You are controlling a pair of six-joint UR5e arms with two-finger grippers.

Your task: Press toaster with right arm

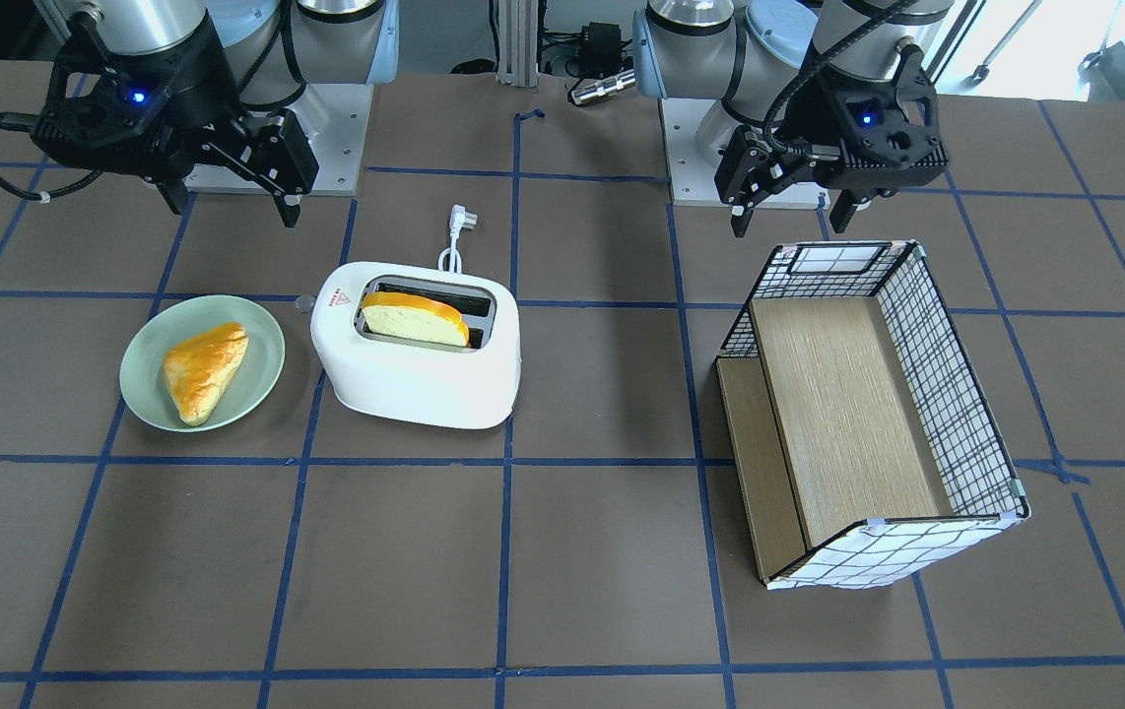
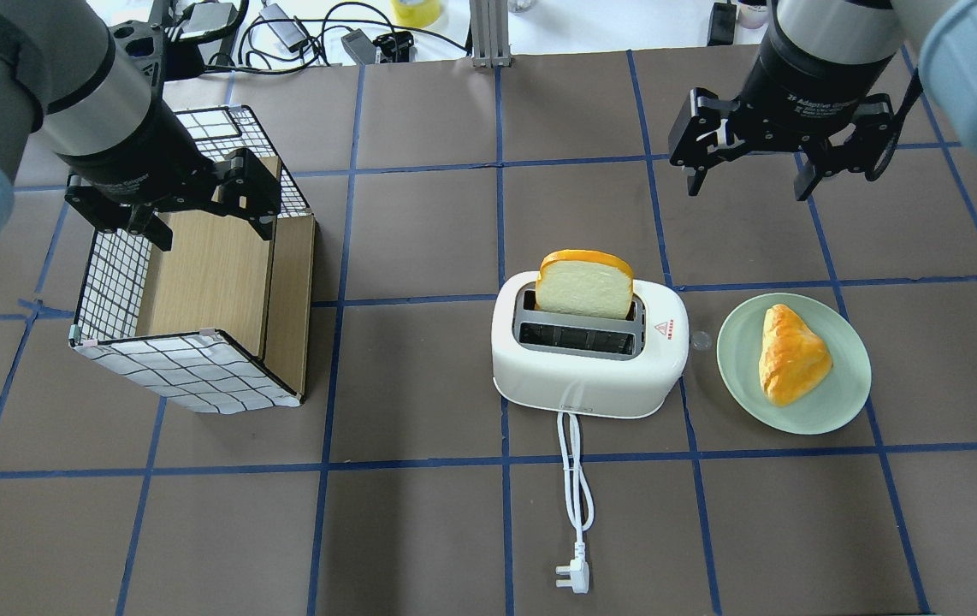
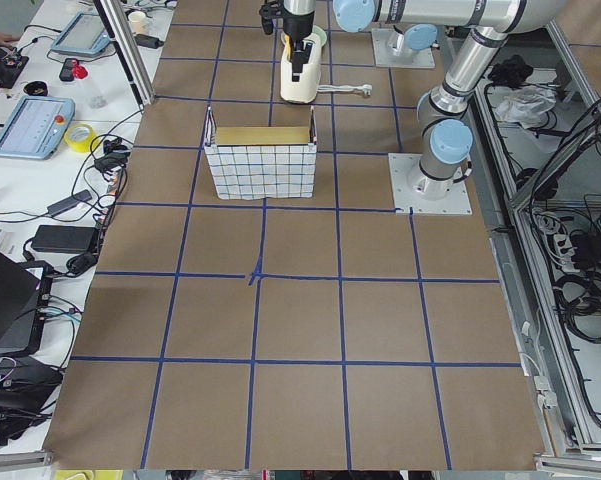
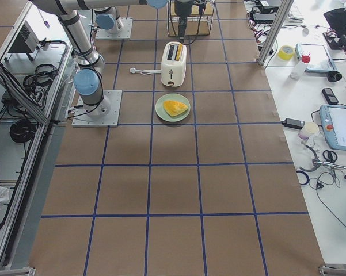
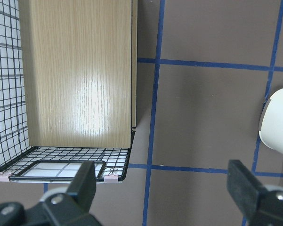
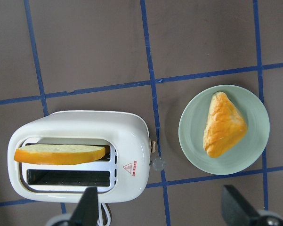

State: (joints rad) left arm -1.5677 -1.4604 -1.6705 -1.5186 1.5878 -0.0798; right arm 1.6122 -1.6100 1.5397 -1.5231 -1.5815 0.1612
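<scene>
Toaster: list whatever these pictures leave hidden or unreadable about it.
- Lever knob: every close view looks down on it, so its height on the toaster end cannot be told.
- Print by the red triangle: too small to read in any view.
- Left wrist view: only a white sliver shows; the right edge cuts off the rest.
- Right wrist view: the plug lies beyond the bottom edge.
- Side views: toaster too small for detail.

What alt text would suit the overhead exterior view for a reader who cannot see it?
A white toaster sits at the centre with a bread slice standing in its far slot. The right claw hangs open above the table beyond a green plate holding a pastry; the left claw hangs open over a grid-patterned basket.
</scene>
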